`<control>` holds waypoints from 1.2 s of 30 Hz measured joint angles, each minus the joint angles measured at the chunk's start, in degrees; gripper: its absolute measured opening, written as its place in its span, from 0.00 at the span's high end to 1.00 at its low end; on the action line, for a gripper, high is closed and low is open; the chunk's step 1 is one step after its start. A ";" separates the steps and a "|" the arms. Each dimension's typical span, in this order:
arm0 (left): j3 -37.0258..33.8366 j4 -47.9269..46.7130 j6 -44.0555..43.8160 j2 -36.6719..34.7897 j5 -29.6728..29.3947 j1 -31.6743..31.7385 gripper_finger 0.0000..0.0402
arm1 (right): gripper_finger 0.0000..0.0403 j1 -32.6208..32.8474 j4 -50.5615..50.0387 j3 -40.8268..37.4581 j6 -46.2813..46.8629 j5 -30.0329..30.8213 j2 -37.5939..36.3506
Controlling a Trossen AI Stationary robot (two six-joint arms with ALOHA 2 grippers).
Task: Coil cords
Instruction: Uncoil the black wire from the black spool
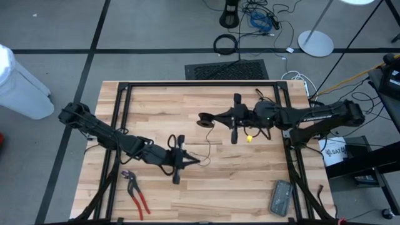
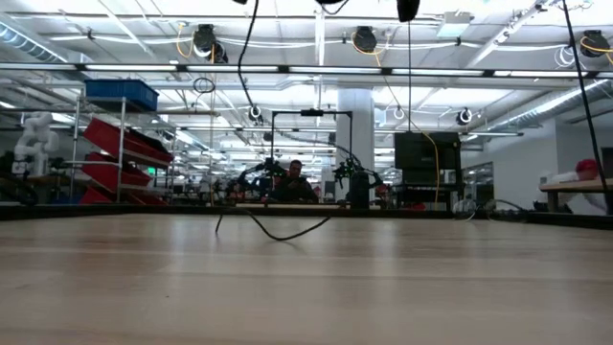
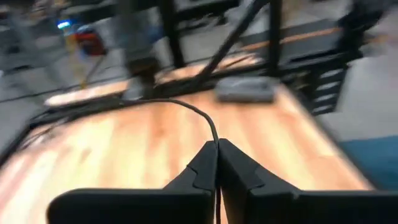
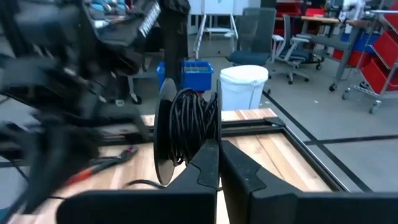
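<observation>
A thin black cord (image 1: 209,140) runs across the wooden table between my two grippers. One end is wound in loops (image 4: 193,118) on a small round dark puck (image 1: 204,119), held at the table's middle by my shut right gripper (image 1: 214,117). My left gripper (image 1: 197,162), nearer the front edge, is shut on the cord's free length. In the low view a slack arc of the cord (image 2: 278,233) sags to the table top. My left gripper pinches the thin cord (image 3: 216,138) between its two fingertips, coming nearly level from the table's left. The cord leaves the tips and curves away slack over the table. My right gripper pinches the lower edge of the wound puck (image 4: 200,148) between its two fingertips, coming level from the table's right. The puck stands on edge, lifted clear of the table, with the loops of cord around it.
Red-handled pliers (image 1: 136,192) lie near the front left, a grey flat device (image 1: 280,197) at the front right, and a small yellow piece (image 1: 249,139) under my right arm. A black frame (image 1: 200,84) runs round the table top. Bare wood lies between the grippers and the front edge.
</observation>
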 joint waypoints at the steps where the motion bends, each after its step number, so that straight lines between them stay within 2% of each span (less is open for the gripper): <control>1: 0.00 -0.71 0.00 0.02 -3.01 0.00 0.92 | 1.00 0.34 -0.02 0.00 0.00 0.00 -0.56; 4: 0.00 -3.94 0.04 -0.24 -11.98 -0.04 0.86 | 1.00 1.39 -1.33 0.00 -0.13 0.00 -2.76; 6: 0.00 -6.03 0.04 -0.37 -14.79 -0.02 0.81 | 1.00 1.97 -2.98 0.00 -0.26 0.00 -4.41; 12: 0.00 -12.54 -0.02 -0.38 -15.79 -0.11 0.72 | 1.00 3.31 -8.07 0.00 0.06 0.02 -9.10; 19: 0.00 -15.02 -1.44 -0.38 -19.27 0.01 0.72 | 1.00 5.12 -10.99 0.00 0.44 0.20 -11.77; 27: 0.00 -4.74 -1.48 -0.38 -19.80 1.21 0.72 | 1.00 5.61 -11.01 0.00 0.39 0.24 -11.45; 32: 0.00 4.05 -5.61 -0.42 -19.84 1.86 0.72 | 1.00 5.61 -11.14 0.00 0.36 0.31 -11.45; 36: 0.00 5.99 -5.56 -0.44 -20.21 1.84 0.71 | 1.00 5.61 -11.17 0.00 0.26 0.31 -11.47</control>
